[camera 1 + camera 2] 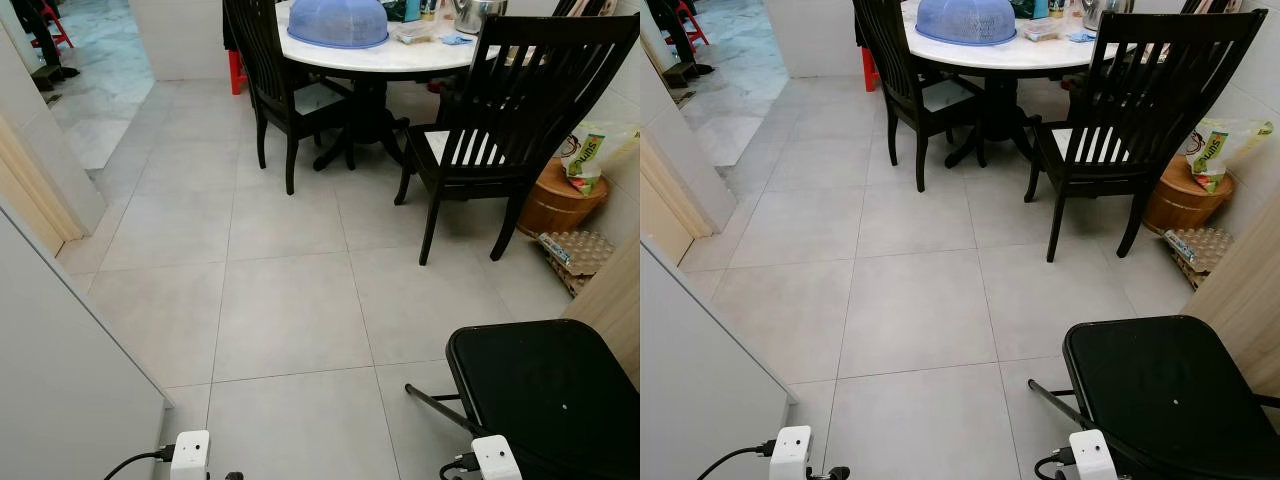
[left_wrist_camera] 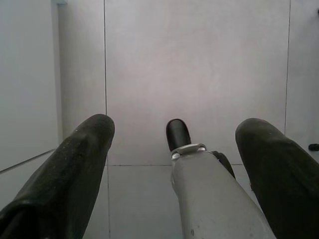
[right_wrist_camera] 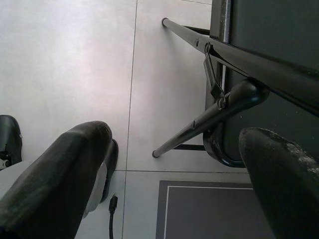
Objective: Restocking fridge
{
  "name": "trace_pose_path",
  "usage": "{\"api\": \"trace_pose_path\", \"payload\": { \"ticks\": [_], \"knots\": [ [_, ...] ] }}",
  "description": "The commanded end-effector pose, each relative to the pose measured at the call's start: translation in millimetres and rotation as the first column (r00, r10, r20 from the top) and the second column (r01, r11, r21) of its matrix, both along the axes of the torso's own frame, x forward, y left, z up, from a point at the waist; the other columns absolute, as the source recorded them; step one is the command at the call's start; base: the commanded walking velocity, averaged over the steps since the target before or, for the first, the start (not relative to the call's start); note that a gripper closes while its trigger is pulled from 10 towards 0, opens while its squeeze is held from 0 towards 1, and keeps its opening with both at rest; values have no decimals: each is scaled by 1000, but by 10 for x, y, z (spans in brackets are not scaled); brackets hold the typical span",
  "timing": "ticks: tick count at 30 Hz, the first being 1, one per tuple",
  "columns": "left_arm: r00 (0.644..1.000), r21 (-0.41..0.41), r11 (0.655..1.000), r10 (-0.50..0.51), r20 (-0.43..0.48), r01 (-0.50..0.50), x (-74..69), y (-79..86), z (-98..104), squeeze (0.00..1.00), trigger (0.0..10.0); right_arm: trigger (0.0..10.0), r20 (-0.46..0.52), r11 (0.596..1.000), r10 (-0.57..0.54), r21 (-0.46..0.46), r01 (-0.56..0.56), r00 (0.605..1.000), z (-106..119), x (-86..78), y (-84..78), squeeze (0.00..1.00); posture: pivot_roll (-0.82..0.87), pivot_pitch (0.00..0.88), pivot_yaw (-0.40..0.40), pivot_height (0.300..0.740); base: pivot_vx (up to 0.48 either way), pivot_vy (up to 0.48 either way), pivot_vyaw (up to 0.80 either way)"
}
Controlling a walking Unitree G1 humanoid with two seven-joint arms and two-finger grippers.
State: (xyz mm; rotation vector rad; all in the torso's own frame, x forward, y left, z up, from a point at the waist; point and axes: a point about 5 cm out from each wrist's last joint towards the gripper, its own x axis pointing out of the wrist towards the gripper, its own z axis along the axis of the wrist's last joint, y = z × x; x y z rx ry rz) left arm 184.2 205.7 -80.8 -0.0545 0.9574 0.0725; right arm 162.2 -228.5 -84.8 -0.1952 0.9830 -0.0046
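Both grippers (image 2: 172, 164) (image 3: 174, 174) hanging spread over bare floor tiles (image 1: 290, 310); black folding stool (image 1: 550, 390) cut off at right, dining table (image 1: 400, 55) half seen.

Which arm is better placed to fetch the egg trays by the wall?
Right, probably: the egg trays lie on the robot's right, beyond the black folding chair. Right gripper and left gripper are open.

Both arms hang low, the left tool (image 2: 174, 164) and the right tool (image 3: 174, 174) each pointing down at the floor, black fingers (image 2: 75, 169) spread apart.
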Motion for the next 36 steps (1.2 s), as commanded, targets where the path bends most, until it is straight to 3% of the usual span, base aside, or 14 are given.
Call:
{"api": "trace_pose_path", "payload": {
  "ticks": [1,36],
  "knots": [
    [993,-38,994,98,-60,-101,-41,2,-32,0,10000,10000,56,965,-158,220,142,986,193,440,54,0,-27,0,-59,740,0,0,0],
    [995,-39,996,72,-67,-75,-72,13,-43,0,10000,10000,65,967,-157,211,141,985,193,441,56,0,-29,0,-52,740,0,0,0]
  ]
}}
